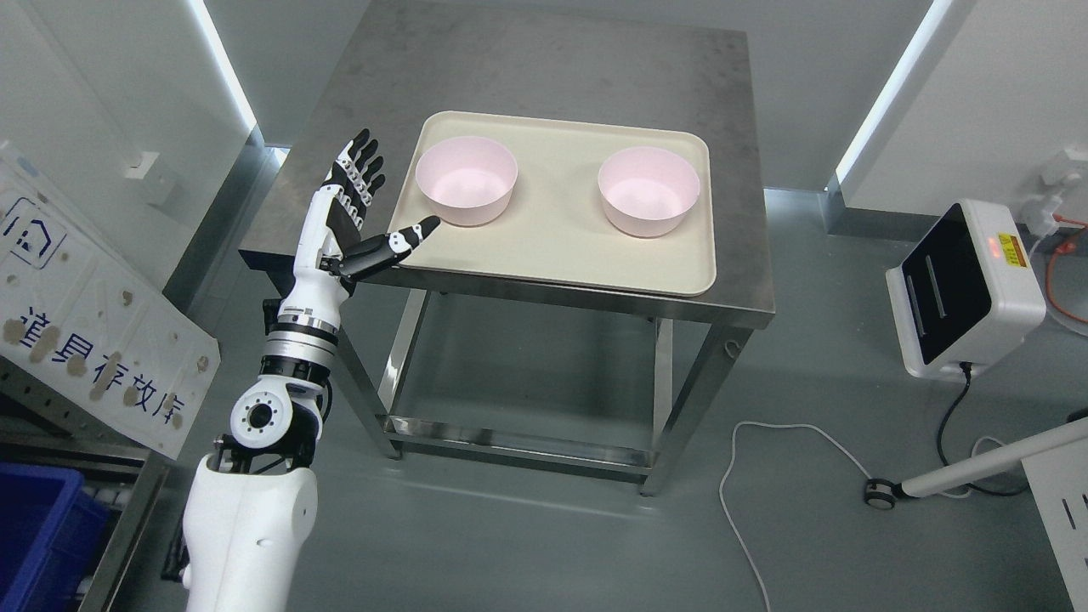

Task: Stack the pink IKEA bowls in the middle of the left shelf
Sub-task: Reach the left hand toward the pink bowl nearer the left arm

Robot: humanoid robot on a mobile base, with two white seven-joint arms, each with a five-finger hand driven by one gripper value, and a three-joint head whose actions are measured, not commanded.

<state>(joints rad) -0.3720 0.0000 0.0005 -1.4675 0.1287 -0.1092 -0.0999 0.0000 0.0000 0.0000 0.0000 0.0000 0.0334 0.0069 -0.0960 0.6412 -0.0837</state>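
Currently the left robot hand (361,208) hovers wide open, holding nothing, just beside the near pink bowl (467,180) on the tray (552,255) atop the counter (595,76). Its outstretched thumb could nudge that light bowl away; the far pink bowl (648,190) sits well apart.

place: lab or test room | cues: steel table (544,76), white partition walls (977,93), grey floor (527,544), floor cable (756,476)

head view | high, looking steeply down | table (544,76) mid-distance
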